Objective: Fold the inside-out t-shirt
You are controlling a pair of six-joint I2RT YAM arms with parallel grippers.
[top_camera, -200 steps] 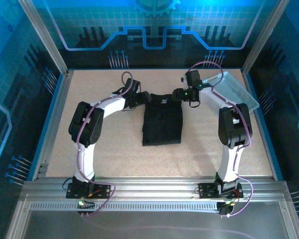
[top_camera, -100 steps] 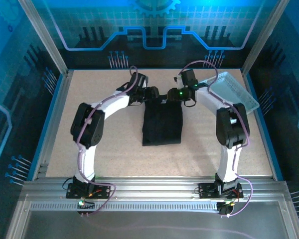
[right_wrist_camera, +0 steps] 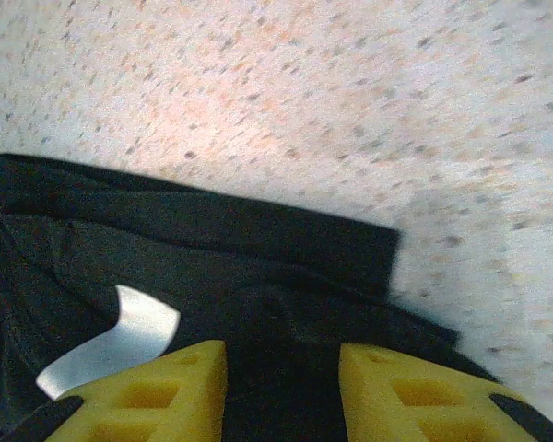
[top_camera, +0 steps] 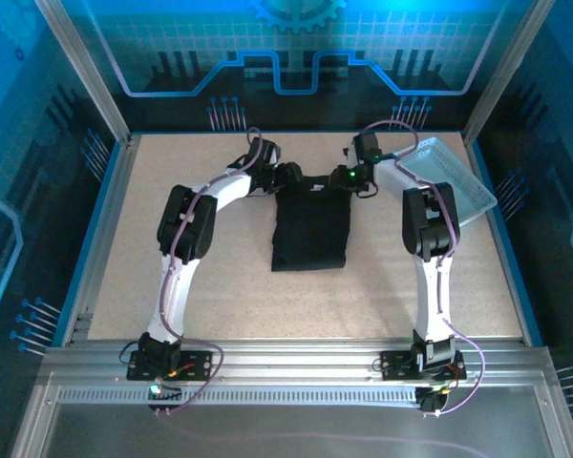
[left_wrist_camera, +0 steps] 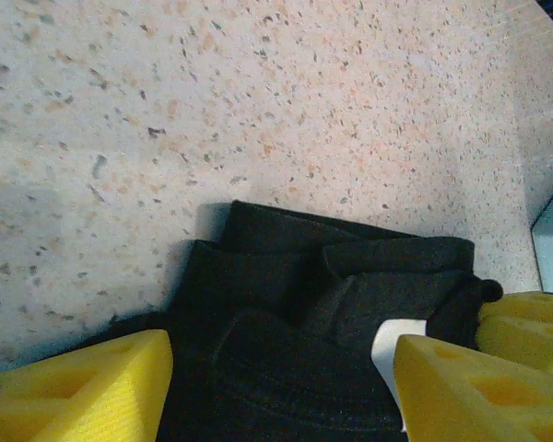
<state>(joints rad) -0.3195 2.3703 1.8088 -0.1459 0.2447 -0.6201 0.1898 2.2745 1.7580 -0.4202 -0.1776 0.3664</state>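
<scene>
The black t-shirt [top_camera: 310, 234] is lying folded into a narrow strip left of the grey perforated tray [top_camera: 449, 176], its long axis running from tray level toward our bases. At its tray-level end, our left gripper [left_wrist_camera: 281, 364] is straddling the corner away from the tray, jaws apart. Our right gripper [right_wrist_camera: 283, 364] is sitting at the tray-side corner, half-closed over fabric, and we cannot tell whether it is gripping.

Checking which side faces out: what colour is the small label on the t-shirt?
White, on the black t-shirt; the label shows best in the right wrist view.
</scene>
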